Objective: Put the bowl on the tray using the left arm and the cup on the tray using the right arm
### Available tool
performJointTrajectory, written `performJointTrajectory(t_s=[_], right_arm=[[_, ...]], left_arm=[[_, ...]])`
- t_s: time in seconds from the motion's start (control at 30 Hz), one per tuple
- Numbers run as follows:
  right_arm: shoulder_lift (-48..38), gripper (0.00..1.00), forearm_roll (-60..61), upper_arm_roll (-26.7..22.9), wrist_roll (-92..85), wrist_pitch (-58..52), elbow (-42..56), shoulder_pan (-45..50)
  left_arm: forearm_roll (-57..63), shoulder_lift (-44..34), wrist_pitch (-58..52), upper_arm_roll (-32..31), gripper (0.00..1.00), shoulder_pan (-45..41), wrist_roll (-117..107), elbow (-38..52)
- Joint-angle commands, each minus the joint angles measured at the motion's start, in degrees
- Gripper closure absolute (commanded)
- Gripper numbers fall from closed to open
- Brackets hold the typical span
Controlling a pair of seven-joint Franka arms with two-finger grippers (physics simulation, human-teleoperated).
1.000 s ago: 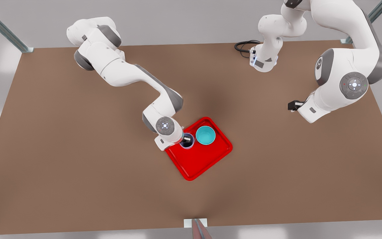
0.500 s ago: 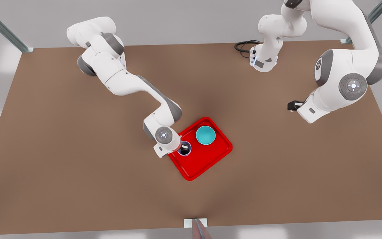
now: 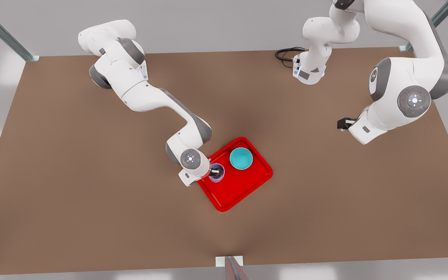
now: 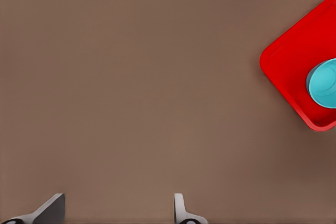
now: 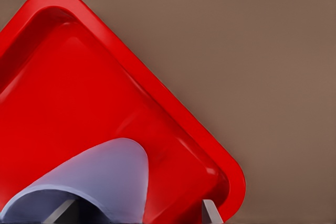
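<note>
- We find no brand, label or readable writing anywhere; the arms carry small round grey discs with tiny lights at their joints.
- The red tray (image 3: 243, 190) lies at a diagonal near the middle of the brown table (image 3: 91, 202), and we place everything else from it.
- The turquoise bowl (image 3: 241, 158) sits upright inside the tray, near its far corner, with nothing gripping it.
- The lavender cup (image 3: 217, 173) is on the tray just beside the bowl, at the tray edge on the front view's left, and appears to stand upright there.
- The right gripper (image 3: 213, 172) is at the cup; its fingers look spread with one inside the cup and one outside its wall, not pinching it, though the wrist hides much of the contact.
- In the right wrist view the cup (image 5: 100, 182) is cut off by the frame, and one finger (image 5: 211, 212) stands apart from it over the tray (image 5: 79, 77) rim.
- The left gripper (image 3: 342, 123) waits well away from the tray, toward the front view's right, high over bare table.
- In the left wrist view its fingers (image 4: 181, 211) are spread apart and hold nothing; the tray (image 4: 286, 69) corner and part of the bowl (image 4: 324, 83) are cut off at the edge.
- A black cable (image 3: 286, 54) loops at the far table edge, well apart from the tray.
- Around the table we see a pale grey floor and metal frame rails (image 3: 2, 33) at the corners.
</note>
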Motion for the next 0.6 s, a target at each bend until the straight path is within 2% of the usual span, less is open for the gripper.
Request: performJointTrajectory(t_s=[0.0, 0.37, 0.43, 0.5, 0.53, 0.57], right_arm=[[0.0, 0.00, 0.0, 0.0, 0.0, 0.0, 0.1, 0.0], [-1.4, 0.00, 0.0, 0.0, 0.0, -1.7, 0.1, 0.0], [-5.3, 0.00, 0.1, 0.5, -0.5, -10.0, 0.9, -1.2], [-7.0, 0.00, 0.5, 0.5, -7.1, -23.0, 9.5, -1.8], [-12.0, 0.00, 0.7, -1.1, -13.7, -25.8, 9.8, -1.9], [-20.6, 0.00, 1.0, -3.2, -22.9, -29.4, 6.0, -5.2]], left_arm=[[0.0, 0.0, 0.0, 0.0, 0.00, 0.0, 0.1, 0.0], [0.0, -0.1, -0.2, 0.0, 0.00, -0.4, 0.0, 0.0], [0.0, -0.1, -0.1, 0.0, 0.00, -0.4, 0.1, 0.0], [0.0, -0.1, -0.1, 0.0, 0.00, -0.4, 0.1, 0.0], [0.0, -0.1, -0.1, 0.0, 0.00, -0.4, 0.1, 0.0], [0.0, -0.1, -0.2, 0.0, 0.00, -0.4, 0.0, 0.0]])
